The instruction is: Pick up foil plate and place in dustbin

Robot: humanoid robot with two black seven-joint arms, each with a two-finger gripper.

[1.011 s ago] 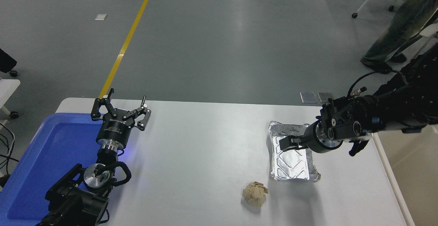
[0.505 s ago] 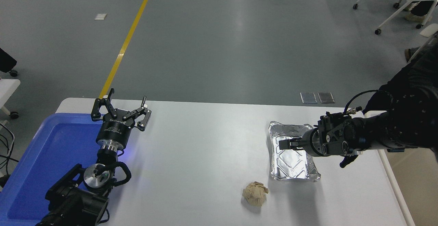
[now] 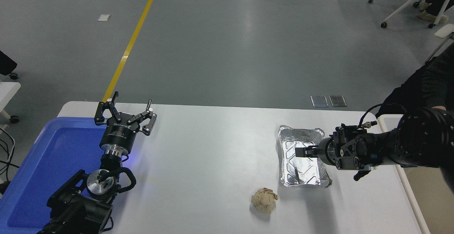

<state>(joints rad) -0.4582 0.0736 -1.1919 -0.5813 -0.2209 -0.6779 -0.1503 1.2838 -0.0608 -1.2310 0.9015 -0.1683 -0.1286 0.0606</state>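
Reaching our right black gripper (image 3: 301,152) over shiny silver rectangular foil plate (image 3: 301,161) lying on white table (image 3: 212,156)'s right side; finger opening impossible to tell. Parking our left gripper (image 3: 125,111), fingers spread and empty, above blue plastic tray (image 3: 42,163).

The foil plate (image 3: 301,157) is shiny silver, its bottom stamped with slanted ridges and its rim crinkled. The paper ball (image 3: 264,200) is tan. The table (image 3: 212,156) is white. The tray (image 3: 42,166) is bright blue. Both arms are black; the left pincer (image 3: 124,115) is black with pale print on its body, the right pincer (image 3: 300,152) plain black. The floor (image 3: 227,42) is grey-green with a yellow line (image 3: 133,40).
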